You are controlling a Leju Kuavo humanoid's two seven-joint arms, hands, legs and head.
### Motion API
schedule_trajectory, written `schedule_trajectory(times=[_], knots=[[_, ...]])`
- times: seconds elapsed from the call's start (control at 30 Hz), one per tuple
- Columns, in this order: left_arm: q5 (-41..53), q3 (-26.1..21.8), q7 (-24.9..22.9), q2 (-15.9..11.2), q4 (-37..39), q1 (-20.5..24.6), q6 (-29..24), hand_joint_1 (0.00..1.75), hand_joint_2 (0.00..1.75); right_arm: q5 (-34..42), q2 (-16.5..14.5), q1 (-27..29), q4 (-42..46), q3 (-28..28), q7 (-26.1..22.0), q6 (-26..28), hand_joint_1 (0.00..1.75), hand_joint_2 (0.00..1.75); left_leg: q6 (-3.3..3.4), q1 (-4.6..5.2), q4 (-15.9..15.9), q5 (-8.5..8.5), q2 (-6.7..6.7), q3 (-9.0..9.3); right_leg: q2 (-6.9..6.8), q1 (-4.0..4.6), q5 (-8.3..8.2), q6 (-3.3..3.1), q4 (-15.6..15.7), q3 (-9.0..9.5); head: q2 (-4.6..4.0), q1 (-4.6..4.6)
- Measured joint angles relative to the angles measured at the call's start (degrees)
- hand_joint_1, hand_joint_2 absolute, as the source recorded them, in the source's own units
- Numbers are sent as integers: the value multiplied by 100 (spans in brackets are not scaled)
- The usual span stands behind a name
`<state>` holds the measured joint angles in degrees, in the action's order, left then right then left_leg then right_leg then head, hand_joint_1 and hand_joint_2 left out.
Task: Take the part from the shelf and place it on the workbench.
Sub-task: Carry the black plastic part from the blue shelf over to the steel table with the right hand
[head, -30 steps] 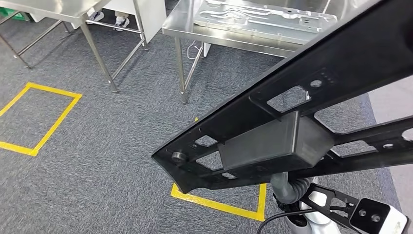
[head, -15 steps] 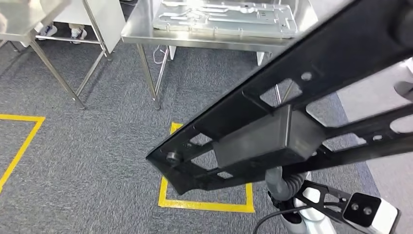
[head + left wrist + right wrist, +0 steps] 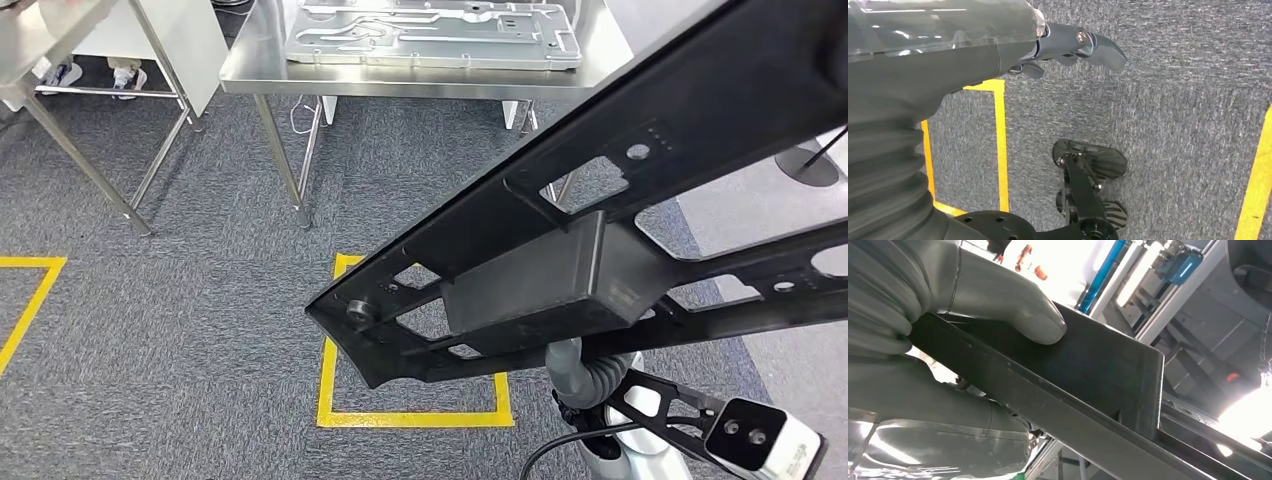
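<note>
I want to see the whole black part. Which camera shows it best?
The head view: the black part stretches across it, cutouts visible. The right wrist view shows a close piece gripped by the right hand. The left wrist view looks at carpet.

No text, label, brand or number can be read in any of these views. The black part (image 3: 600,230) carries cut-outs, small holes, a raised box and a round stud, with no legible marking. The yellow tape lines (image 3: 410,415) on the floor, at about 6 o'clock in the head view, form plain outlines with no writing.
</note>
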<state>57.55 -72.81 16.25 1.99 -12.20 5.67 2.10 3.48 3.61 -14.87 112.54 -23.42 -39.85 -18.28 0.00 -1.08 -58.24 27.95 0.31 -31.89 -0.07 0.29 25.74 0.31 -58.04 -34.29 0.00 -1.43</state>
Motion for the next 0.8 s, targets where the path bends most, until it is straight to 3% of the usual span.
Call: schedule_trajectory(times=[0.1,0.2,0.23,0.27,0.33,0.4,0.47,0.57,0.63,0.73,0.77,0.8], knots=[[3,2,7,-6,0,12,4,0,175,4,-7,-6,11,-9,1,-5,175,175,-75,7,-210,140,1,-49,9,-50,-52,-61,171,126,0,17],[6,2,8,-9,0,2,11,0,175,8,-10,-20,12,-25,0,-12,175,175,-104,7,-1191,549,-10,-570,12,-39,-31,-119,210,191,0,43],[7,2,8,-9,0,-7,13,0,175,7,-9,-16,9,-28,1,-13,175,175,-108,5,-1419,584,-10,-718,19,-29,-10,-132,201,202,0,44],[7,3,8,-9,0,-16,13,0,175,4,-10,-13,6,-31,2,-14,175,175,-107,5,-1453,509,-10,-776,28,-23,15,-136,189,217,0,43],[7,4,10,-10,0,-22,14,0,175,-1,-10,-12,3,-35,1,-15,175,175,-88,5,-947,112,-10,-596,49,-22,84,-117,148,267,0,44],[12,7,16,-10,0,-17,19,0,175,-2,-11,-13,3,-37,1,-15,175,175,-34,18,-309,-148,-23,-304,64,-8,165,-70,90,300,0,44],[20,14,25,-9,0,-17,27,0,175,-3,-12,-16,3,-40,1,-15,175,175,30,38,-80,-144,-36,-198,76,6,201,-11,46,298,1,45],[22,32,33,-6,0,-23,31,0,175,-4,-13,-19,7,-43,1,-15,175,175,121,26,-31,-129,-44,-150,74,-1,235,70,-68,270,1,37],[23,39,40,-6,0,-16,31,0,175,-4,-13,-26,13,-44,0,-14,175,175,171,6,2,-109,-42,-80,59,-22,426,128,-506,48,1,9],[24,41,47,-10,0,-14,31,0,175,-6,-13,-11,16,-45,0,-11,175,175,197,10,9,-51,-38,-19,43,-64,771,189,-1541,-611,0,-9],[25,42,47,-10,0,-18,31,0,175,-7,-13,-5,16,-46,1,-10,175,175,193,12,8,-25,-39,8,41,-69,732,192,-1641,-729,0,-10],[25,42,47,-10,0,-22,31,0,175,-7,-13,-1,16,-46,1,-10,175,175,186,13,8,7,-42,50,39,-69,571,182,-1508,-729,0,-10]])
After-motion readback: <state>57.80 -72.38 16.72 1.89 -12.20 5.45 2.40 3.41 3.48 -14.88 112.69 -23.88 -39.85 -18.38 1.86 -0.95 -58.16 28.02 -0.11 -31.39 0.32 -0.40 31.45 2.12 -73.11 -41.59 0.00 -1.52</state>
